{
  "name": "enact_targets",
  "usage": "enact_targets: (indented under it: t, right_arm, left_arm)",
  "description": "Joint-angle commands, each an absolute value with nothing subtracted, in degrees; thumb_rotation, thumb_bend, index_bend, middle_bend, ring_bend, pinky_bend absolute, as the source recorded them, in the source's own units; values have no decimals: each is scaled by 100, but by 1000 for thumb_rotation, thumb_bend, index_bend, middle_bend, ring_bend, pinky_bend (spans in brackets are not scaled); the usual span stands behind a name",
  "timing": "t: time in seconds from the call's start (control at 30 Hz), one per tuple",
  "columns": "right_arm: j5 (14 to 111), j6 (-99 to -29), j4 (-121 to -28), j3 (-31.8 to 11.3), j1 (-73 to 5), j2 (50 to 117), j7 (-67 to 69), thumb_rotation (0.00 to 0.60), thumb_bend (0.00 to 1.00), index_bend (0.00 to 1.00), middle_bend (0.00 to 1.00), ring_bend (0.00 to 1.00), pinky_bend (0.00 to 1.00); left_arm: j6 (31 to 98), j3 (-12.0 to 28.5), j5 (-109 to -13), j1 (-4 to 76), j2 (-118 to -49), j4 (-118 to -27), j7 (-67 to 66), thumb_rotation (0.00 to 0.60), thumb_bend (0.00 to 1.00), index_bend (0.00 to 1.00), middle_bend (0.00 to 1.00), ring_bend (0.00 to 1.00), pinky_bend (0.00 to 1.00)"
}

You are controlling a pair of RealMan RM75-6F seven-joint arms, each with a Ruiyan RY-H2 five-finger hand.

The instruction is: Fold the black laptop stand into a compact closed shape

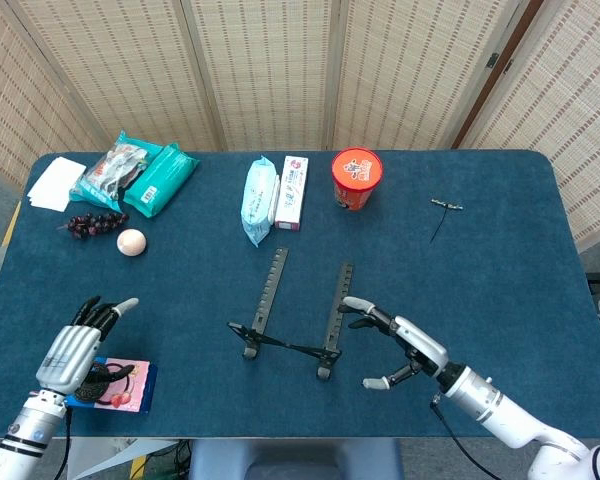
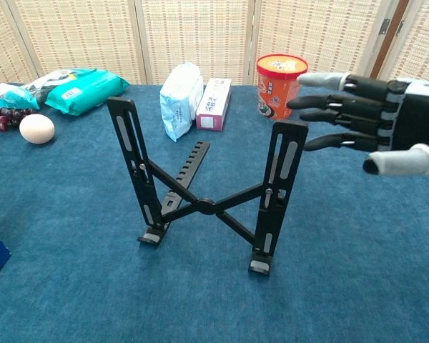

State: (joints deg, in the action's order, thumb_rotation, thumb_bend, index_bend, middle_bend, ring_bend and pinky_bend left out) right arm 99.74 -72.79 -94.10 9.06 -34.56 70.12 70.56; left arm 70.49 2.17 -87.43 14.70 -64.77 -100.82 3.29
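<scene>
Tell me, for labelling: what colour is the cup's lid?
Orange-red; the cup shows best in the chest view.

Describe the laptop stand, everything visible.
The stand is black and looks like metal. It is open, not folded: two slotted uprights rise from small feet, joined by crossed links at a centre pivot, with two notched rails lying flat on the blue table behind. It stands near the table's front middle. Neither hand touches it; the right hand hovers open beside its right upright.
</scene>
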Motion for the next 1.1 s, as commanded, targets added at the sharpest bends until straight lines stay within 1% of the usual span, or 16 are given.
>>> enact_targets:
  t: [0.03,0.27,0.5,0.67,0.83,1.0,1.1]
  right_arm:
    - [10036,-7490,-9613,889,-3375,6677,7000,600,13,0,124,6,176]
    - [10050,-7719,-9890,887,-3242,6223,7201,600,13,0,124,6,176]
    - [10105,-7869,-9972,864,-3111,6013,7196,600,13,0,123,6,176]
    - [10087,-7886,-10003,847,-3036,5958,7172,600,13,0,123,6,176]
    - [10079,-7856,-9975,856,-2969,5947,7200,600,13,0,124,2,176]
    - [10060,-7862,-9931,841,-2901,5950,7248,600,13,0,124,0,176]
    - [10052,-7861,-9906,836,-2863,5953,7262,600,13,0,124,0,176]
  left_arm:
    - [6475,275,-8786,1897,-6470,-10033,1294,600,139,112,198,158,31]
    - [5795,399,-8846,2509,-6678,-9803,2463,600,139,110,198,158,31]
    - [5242,522,-8912,3105,-6994,-9465,4255,600,139,110,198,164,31]
    - [5069,497,-9117,3431,-7139,-9196,5345,600,139,110,200,165,66]
    - [4945,358,-9421,3786,-7319,-8888,6451,600,139,110,206,166,71]
    - [5056,168,-9791,4120,-7523,-8490,7608,600,139,110,207,166,100]
    - [5141,40,-9957,4282,-7654,-8213,7970,600,139,110,213,167,152]
